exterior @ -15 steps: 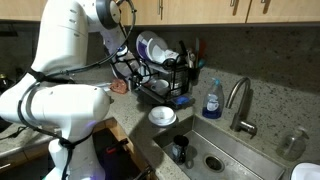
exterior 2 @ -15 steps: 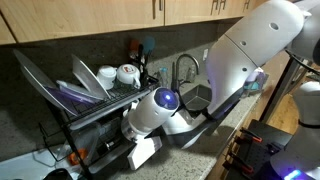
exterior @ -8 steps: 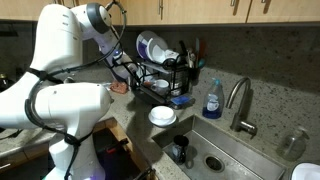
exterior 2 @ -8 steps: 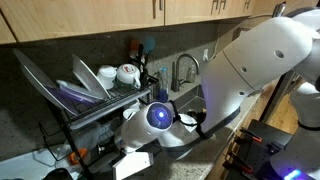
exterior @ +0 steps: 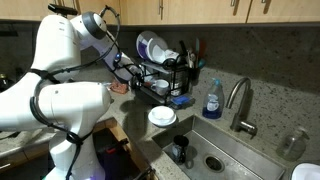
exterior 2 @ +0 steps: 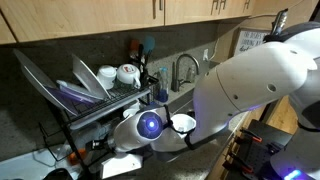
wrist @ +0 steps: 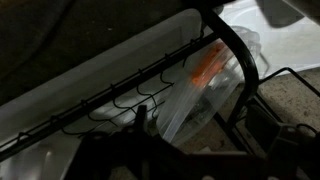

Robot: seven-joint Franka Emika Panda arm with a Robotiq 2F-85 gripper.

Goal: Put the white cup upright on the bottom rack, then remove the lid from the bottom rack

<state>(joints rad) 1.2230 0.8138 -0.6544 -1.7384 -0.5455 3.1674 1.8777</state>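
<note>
The black wire two-tier rack stands on the counter in both exterior views (exterior: 165, 75) (exterior 2: 100, 110). A small white round thing, the white cup as far as I can tell (exterior: 160, 86), sits on the bottom rack. My gripper (exterior: 129, 76) is at the rack's end, low by the bottom tier. In the wrist view a translucent plastic bag (wrist: 195, 95) with an orange patch leans behind the rack's wires (wrist: 130, 100), close in front of me. My fingers are only dark shapes at the picture's lower edge. The arm hides the bottom rack in an exterior view.
A lavender plate (exterior: 150, 46) stands on the top tier. A white mug (exterior 2: 127, 72) and a small bowl (exterior 2: 105, 75) sit there too. A wide white bowl (exterior: 162, 116) lies on the counter. A blue soap bottle (exterior: 212, 100), the faucet (exterior: 240, 100) and the sink (exterior: 215, 155) are beside the rack.
The arm has swung lower and further toward the rack's end; its wrist has dropped towards the bottom tier. The rack's contents have not moved.
</note>
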